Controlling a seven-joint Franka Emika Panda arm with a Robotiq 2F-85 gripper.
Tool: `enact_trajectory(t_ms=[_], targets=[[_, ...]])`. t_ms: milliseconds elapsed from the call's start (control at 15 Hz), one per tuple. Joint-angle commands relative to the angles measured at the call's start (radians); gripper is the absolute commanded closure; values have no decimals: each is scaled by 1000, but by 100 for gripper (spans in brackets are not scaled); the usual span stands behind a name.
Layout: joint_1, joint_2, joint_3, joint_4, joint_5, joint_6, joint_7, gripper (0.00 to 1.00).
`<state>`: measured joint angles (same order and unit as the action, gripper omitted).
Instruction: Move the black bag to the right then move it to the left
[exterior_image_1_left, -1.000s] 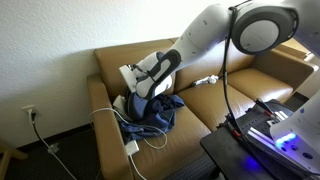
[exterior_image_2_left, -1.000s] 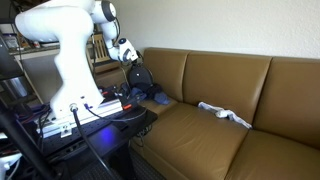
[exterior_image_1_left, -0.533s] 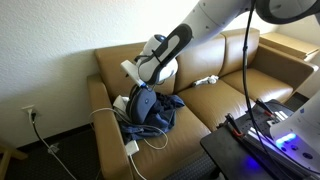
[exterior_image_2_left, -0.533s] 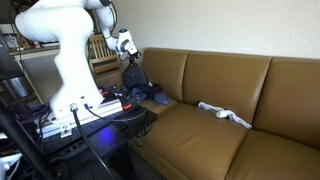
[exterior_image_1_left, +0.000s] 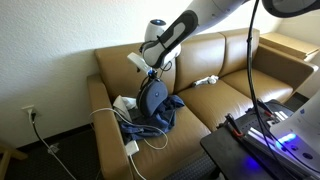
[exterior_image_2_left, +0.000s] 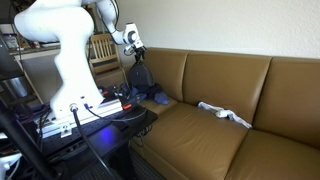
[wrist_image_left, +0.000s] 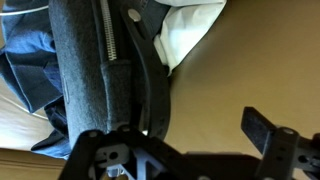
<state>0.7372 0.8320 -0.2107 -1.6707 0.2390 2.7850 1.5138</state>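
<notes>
The black bag (exterior_image_1_left: 152, 98) stands upright on the sofa's end seat, leaning on a heap of dark blue cloth (exterior_image_1_left: 167, 113). In an exterior view the black bag (exterior_image_2_left: 140, 78) shows as a tall dark shape by the armrest. My gripper (exterior_image_1_left: 150, 62) hangs just above its top, also visible in an exterior view as the gripper (exterior_image_2_left: 131, 42). In the wrist view the bag (wrist_image_left: 95, 60) with its zipper fills the left. A dark strap (wrist_image_left: 152, 85) runs down toward my left finger. The gripper (wrist_image_left: 175, 138) is open; bare tan leather lies between the fingers.
Tan leather sofa (exterior_image_1_left: 225, 95) with a back cushion behind the bag. A white cable and charger (exterior_image_1_left: 130, 146) trail over the seat front. A white cloth (exterior_image_2_left: 225, 114) lies on the middle seat. The robot's stand (exterior_image_1_left: 270, 135) sits in front.
The arm has risen slightly and the gripper has stayed near the top of the bag. The bag now stands taller and in fuller view. Jaws stayed open.
</notes>
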Motion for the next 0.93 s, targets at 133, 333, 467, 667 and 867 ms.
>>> enact_trajectory(t_ms=[133,333,467,667,867], targets=[[-129,85,114,178,-27,14,11,0],[-156,108,187,238,-32,49,-24,0],[-151,128,211,297,-56,12,-45,0],[-153,183,237,387,-106,-127,-89,0],[-146,257,232,449,-140,-223,-93,0]])
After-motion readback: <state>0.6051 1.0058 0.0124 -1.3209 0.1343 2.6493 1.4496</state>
